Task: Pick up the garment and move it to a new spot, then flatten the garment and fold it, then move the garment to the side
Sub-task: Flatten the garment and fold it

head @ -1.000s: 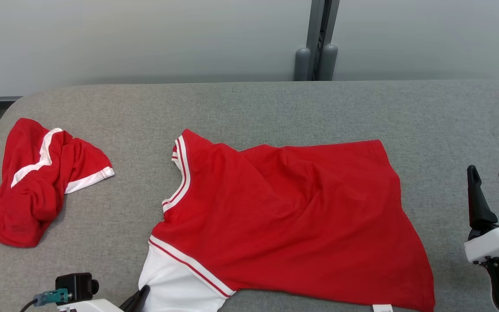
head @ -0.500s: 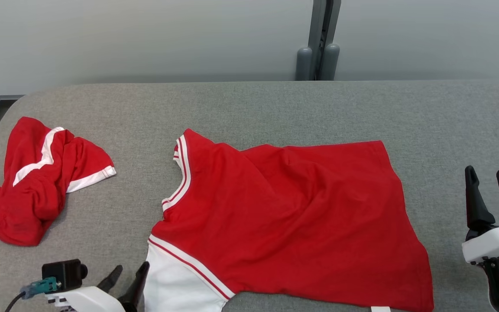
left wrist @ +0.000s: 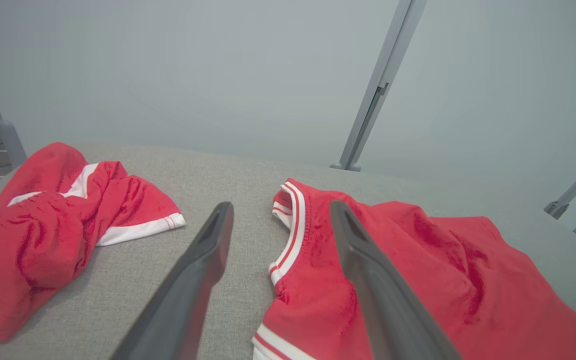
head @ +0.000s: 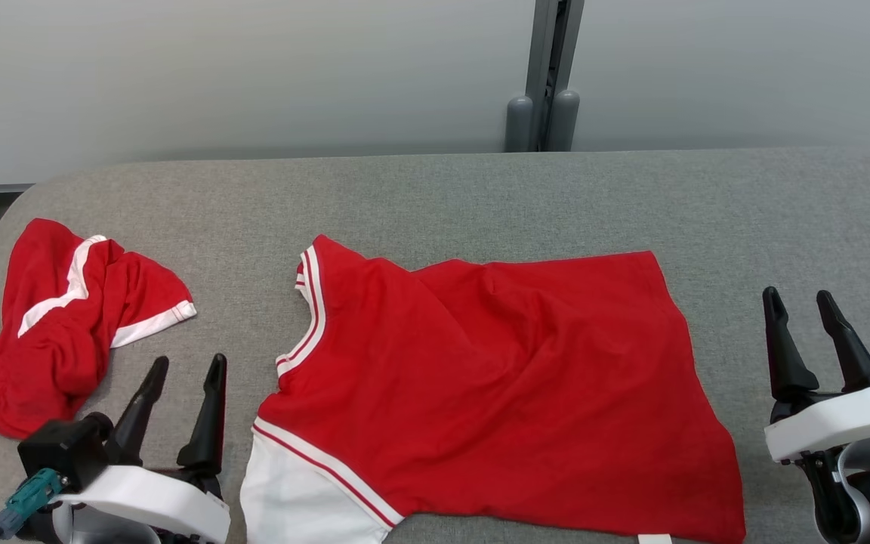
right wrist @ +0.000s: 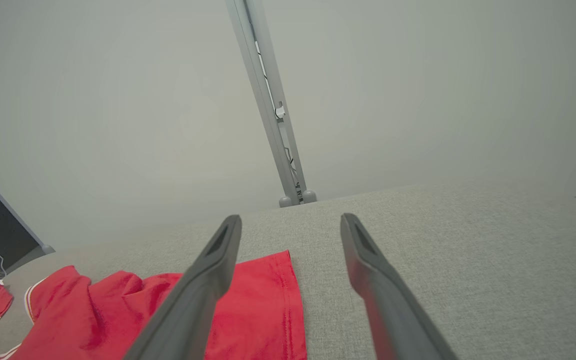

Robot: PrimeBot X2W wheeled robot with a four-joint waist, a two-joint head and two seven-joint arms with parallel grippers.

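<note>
Head view: red jersey (head: 495,378) lies spread on the grey table (head: 435,189). Left gripper (head: 187,361) stands wide, empty, just beside its white sleeve (head: 291,499); right gripper (head: 796,293), equally wide, near its hem (head: 695,355).

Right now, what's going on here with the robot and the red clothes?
A two-armed robot is tending a red shirt, spread but wrinkled on the grey table, not yet folded. The left end effector is beside its collar side and the right end effector is off its hem; both are open and empty. Another garment lies crumpled at the far left.
</note>
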